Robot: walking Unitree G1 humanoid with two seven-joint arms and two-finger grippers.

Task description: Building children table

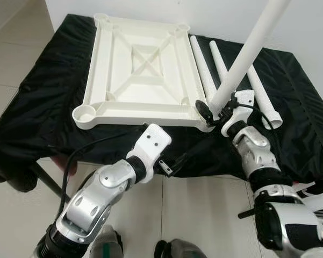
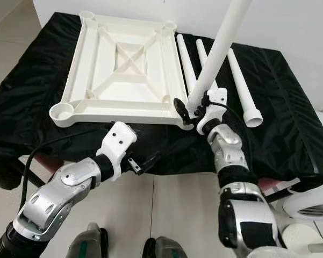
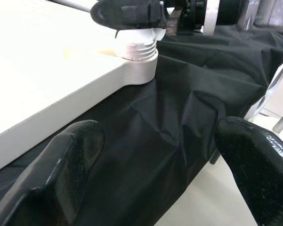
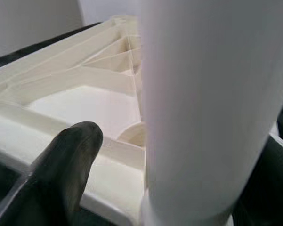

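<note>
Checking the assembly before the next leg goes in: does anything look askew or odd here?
Yes. The leg by the right hand at the tabletop's near right corner socket leans instead of standing square. Its thread still shows above the socket.

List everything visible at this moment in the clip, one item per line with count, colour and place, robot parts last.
tabletop: 1, white, upside down on the black cloth, ribs facing up
leaning leg: 1, white, standing tilted in the tabletop's near right corner socket
loose legs: 3, white, lying side by side on the cloth to the right of the tabletop
cloth: 1, black, draped over the work surface
floor: pale tiles, to the left and in front
wall: white, behind the cloth
right pincer: 1, black fingers, open around the leaning leg near its base
left pincer: 1, black fingers, open, at the cloth's near edge, in front of the tabletop
arms: 2, silver, at the bottom of the head views
</note>
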